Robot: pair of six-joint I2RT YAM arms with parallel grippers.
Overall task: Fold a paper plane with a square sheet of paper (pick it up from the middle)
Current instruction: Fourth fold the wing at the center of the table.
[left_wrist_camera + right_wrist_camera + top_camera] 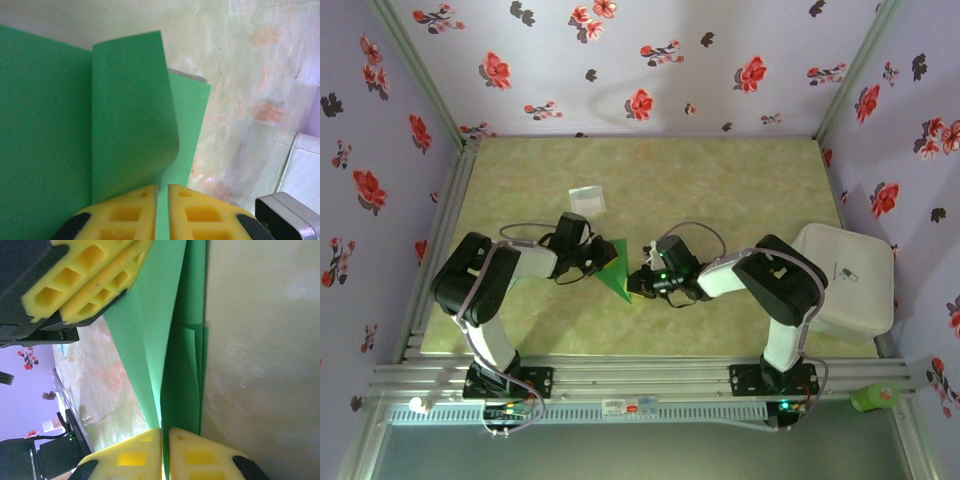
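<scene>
The bright green paper plane (pixel 616 270) lies between the two arms at the table's middle, a folded triangle with its sharp point towards the near edge. My left gripper (pixel 596 258) is at its left side. In the left wrist view the yellow fingers (pixel 130 210) are pressed on a green layer, the left gripper (pixel 162 186) slightly open, while a loose flap (pixel 130 110) curls up. My right gripper (pixel 642 276) is around the right side. The right wrist view shows the right gripper (pixel 165 430) slightly open around stacked green layers (pixel 182 365), and the left gripper's fingers (pixel 85 275) at the top.
A small pale grey-white square packet (pixel 587 199) lies behind the paper. A white lidded box (pixel 845 275) stands at the right edge behind the right arm. A green object (pixel 875 397) rests on the front rail. Flowered walls close in three sides.
</scene>
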